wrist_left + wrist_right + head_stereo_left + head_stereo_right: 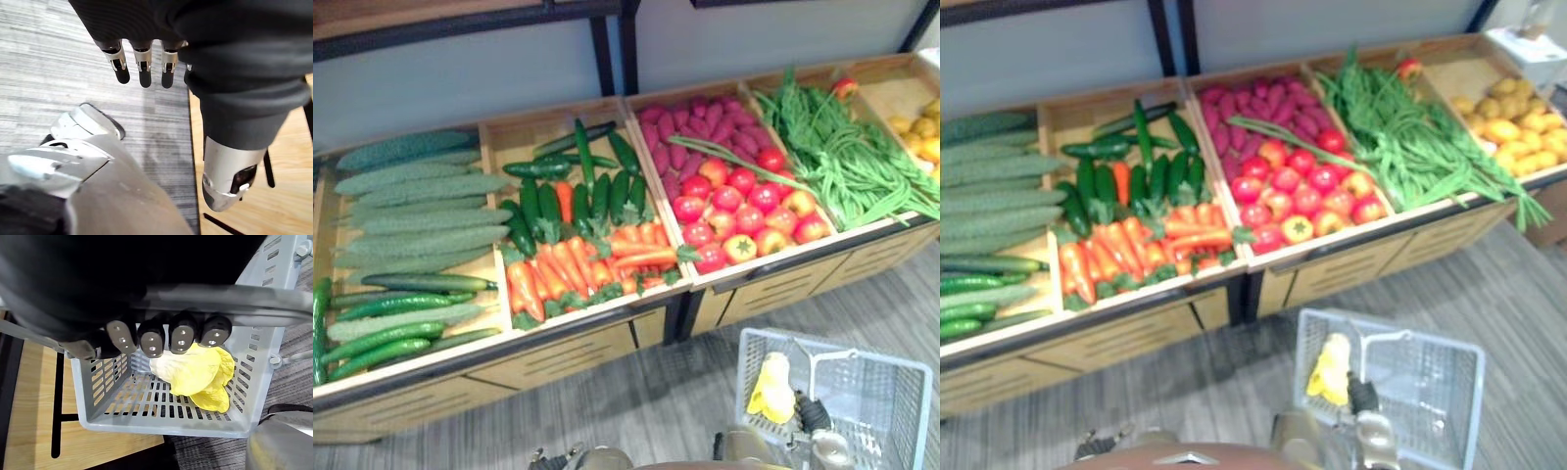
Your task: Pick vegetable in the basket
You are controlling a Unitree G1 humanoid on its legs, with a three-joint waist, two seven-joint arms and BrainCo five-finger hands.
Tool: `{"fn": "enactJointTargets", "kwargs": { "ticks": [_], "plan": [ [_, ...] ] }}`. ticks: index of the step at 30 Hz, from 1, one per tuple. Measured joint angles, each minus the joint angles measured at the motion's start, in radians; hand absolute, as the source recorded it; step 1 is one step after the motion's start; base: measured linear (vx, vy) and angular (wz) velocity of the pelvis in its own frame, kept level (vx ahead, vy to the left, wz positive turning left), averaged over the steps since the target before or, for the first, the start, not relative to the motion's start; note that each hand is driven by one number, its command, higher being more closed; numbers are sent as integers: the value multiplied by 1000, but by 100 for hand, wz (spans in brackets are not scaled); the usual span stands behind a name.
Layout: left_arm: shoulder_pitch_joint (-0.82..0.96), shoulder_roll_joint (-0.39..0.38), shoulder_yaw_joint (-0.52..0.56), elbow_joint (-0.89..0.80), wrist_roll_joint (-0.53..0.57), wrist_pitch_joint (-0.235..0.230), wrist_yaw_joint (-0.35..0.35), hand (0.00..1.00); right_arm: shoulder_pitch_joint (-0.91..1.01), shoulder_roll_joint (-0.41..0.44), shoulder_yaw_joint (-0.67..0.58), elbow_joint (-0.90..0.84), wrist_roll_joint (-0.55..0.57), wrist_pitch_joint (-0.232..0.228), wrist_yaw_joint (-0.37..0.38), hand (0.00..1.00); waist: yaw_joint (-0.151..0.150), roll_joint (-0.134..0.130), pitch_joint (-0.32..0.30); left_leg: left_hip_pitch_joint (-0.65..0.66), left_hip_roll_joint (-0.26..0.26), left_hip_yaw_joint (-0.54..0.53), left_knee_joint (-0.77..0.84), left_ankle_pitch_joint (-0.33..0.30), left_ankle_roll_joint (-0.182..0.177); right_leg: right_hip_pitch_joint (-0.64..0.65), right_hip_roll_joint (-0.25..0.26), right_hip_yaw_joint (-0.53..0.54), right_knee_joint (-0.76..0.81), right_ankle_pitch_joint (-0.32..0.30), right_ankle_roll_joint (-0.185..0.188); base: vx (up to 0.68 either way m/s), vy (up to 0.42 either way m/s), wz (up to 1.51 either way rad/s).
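One yellow leafy vegetable [195,374] lies inside the grey basket [146,427]; we see the right robot hand [166,335] clamped round the basket handle [274,303]. Left robot hand [142,61] hangs over the floor [49,58], fingers straight and apart. Wooden produce bins [558,357] stand just beyond the basket

No writing, label, number or sign can be read anywhere. The fronts of the wooden display crates [558,357] across the middle of the frame are plain, and the walls of the grey plastic basket [886,387] at the lower right carry no legible print.
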Motion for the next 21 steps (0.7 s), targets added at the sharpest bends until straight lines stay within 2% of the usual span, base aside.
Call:
{"fn": "enactJointTargets", "kwargs": {
  "ticks": [3,4,5,6,7,8,9,10,13,14,17,19,21],
  "plan": [
    [2,1,1,-2,-15,0,1,0,-4,6,2,32,2,1,10,100,-7,-1,0,-58,31,9,0,151,20,54,32,-65,-83,24,-48,147,-323,62],
    [3,4,0,-6,-38,0,2,0,-7,12,2,43,2,7,9,100,-9,-3,0,-71,34,53,-3,221,38,86,30,-98,-120,34,-65,150,-305,71],
    [3,6,-1,-6,-44,0,4,0,-7,14,0,47,2,10,9,100,-12,-9,3,-80,34,96,-6,258,48,103,27,-115,-139,39,-73,137,-289,85],
    [5,13,-3,-6,-46,-1,7,0,1,15,-9,60,4,13,7,100,-19,-26,7,-88,36,229,-19,331,67,135,11,-154,-174,45,-84,115,-273,101],
    [7,19,-15,-5,-46,0,8,0,10,12,-13,64,3,17,0,100,-26,-28,9,-97,35,403,0,335,77,160,-3,-191,-201,49,-91,87,-208,101],
    [5,19,-22,-6,-47,0,11,0,10,8,-12,71,3,22,-4,100,-33,-28,9,-109,29,492,22,312,67,173,-8,-209,-212,51,-95,74,-142,87],
    [6,20,-29,-4,-47,0,14,0,15,1,-12,76,2,31,-11,100,-40,-26,10,-106,1,605,32,263,57,194,-11,-226,-236,54,-100,43,-68,66],
    [10,22,-31,-1,-46,1,18,0,24,-8,-12,77,3,38,-13,100,-37,-27,9,-94,-38,647,-5,235,59,205,-6,-241,-252,56,-102,43,-68,53],
    [12,21,-31,8,-46,2,18,0,26,-12,-11,94,2,44,-13,100,-32,-21,10,-40,-61,608,-144,235,62,206,24,-239,-273,63,-114,27,-13,12],
    [11,21,-30,7,-46,2,18,0,26,-11,-13,101,2,44,-13,100,-31,-12,10,-16,-63,592,-197,242,52,206,35,-236,-278,63,-114,37,21,0],
    [7,27,-17,5,-47,0,21,0,49,1,-46,114,2,45,-13,100,-34,-27,18,3,-79,579,-229,256,50,222,27,-238,-287,72,-106,8,32,9],
    [-2,24,-6,5,-47,1,31,0,68,2,-69,114,3,49,-17,100,-33,-22,18,7,-82,580,-230,256,51,234,26,-228,-307,95,-102,28,74,4],
    [-26,25,31,-40,-46,-1,103,0,74,8,-90,115,2,49,-25,100,-34,-18,18,7,-91,587,-238,257,51,236,25,-208,-342,116,-88,17,88,-16]
  ]
}}
